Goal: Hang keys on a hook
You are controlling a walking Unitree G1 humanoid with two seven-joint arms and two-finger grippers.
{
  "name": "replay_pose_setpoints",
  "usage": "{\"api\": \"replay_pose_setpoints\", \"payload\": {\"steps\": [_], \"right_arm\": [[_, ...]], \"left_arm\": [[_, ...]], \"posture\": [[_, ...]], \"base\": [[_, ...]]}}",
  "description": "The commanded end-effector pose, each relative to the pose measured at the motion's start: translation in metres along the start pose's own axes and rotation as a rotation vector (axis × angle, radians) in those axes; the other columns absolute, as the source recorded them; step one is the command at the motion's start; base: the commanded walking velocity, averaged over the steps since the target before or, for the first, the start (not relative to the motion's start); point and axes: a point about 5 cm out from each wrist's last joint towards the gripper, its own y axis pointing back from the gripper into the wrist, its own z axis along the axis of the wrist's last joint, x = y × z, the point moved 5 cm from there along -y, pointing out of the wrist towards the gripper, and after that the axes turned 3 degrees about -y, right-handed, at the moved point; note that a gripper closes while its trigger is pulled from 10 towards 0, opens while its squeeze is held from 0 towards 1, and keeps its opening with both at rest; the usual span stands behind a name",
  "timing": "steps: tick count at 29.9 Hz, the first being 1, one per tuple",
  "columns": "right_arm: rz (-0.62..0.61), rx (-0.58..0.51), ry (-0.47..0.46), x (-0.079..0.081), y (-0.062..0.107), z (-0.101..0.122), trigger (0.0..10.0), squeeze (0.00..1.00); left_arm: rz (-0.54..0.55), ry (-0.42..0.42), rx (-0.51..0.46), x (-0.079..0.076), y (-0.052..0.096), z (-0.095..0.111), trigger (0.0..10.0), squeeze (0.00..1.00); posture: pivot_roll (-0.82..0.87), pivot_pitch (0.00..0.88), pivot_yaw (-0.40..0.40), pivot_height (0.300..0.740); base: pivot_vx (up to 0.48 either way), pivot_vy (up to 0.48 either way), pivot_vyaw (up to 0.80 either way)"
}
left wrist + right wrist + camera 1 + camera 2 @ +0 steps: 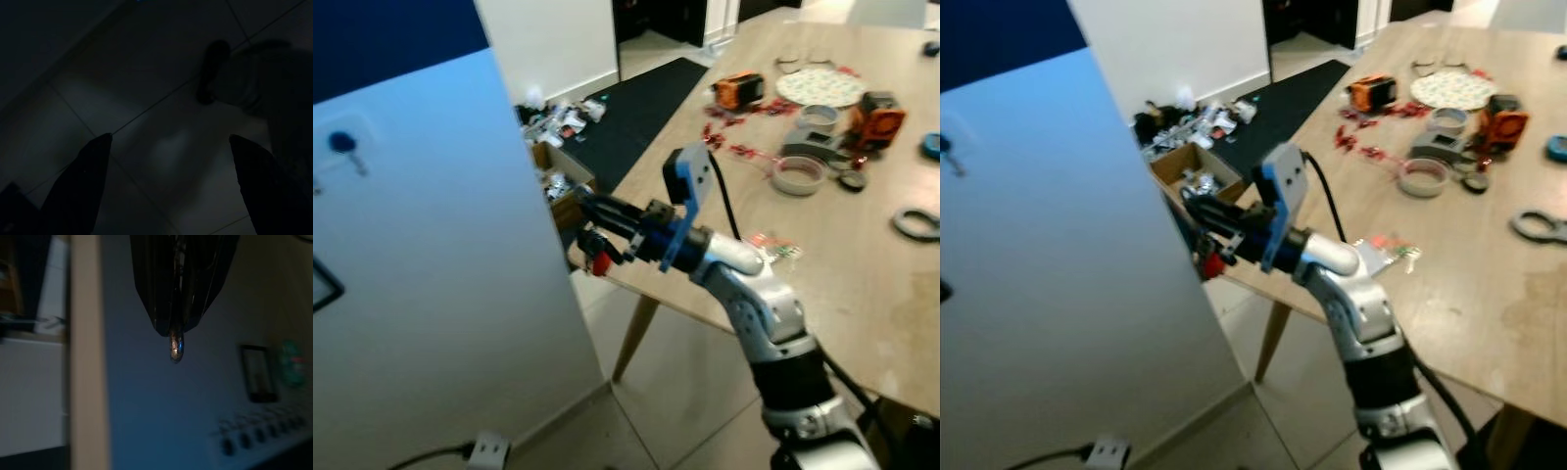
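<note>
Scanning from left to right:
Wall panel (pixel 440 274): pale blue-white, fills the left near side; a blue hook (pixel 342 144) sits high on its left part.
Left wrist camera: white, in front of the panel's foot.
Left pincer (pixel 168 181): hangs idle over dim floor tiles, its two black fingers well apart.
Keys (pixel 599 262): a red-tagged bunch pinched in the right pincer, just beside the panel's right edge, well right of the hook; the right wrist view shows a small metal tip (pixel 176 346) poking out past the closed fingers.
Right pincer (pixel 597 233): reaches left toward the panel's edge, fingers closed on the keys.
Cardboard box (pixel 1197 168): open, on the floor beyond the pincer.
Table (pixel 862 284): light wood, on the right.
Tape roll (pixel 799 175): on the far table.
Orange tool (pixel 740 90): farther back.
</note>
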Motion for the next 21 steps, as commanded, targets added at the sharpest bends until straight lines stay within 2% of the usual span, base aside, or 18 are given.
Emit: {"api": "replay_pose_setpoints", "payload": {"steps": [1,21], "right_arm": [[0.021,-0.005,0.008,0.0039,-0.0007,0.0029,10.0,0.0],[0.077,0.024,0.008,0.0129,-0.0003,-0.0023,10.0,0.0]], "left_arm": [[0.002,0.001,0.03,0.001,0.0019,-0.0108,10.0,0.0],[-0.008,-0.007,0.032,-0.0019,0.001,-0.01,10.0,0.0]], "posture": [[-0.12,0.1,0.115,0.74],[-0.12,0.093,0.11,0.74]], "base": [[0.0,0.0,0.68],[0.0,0.0,0.68]]}}
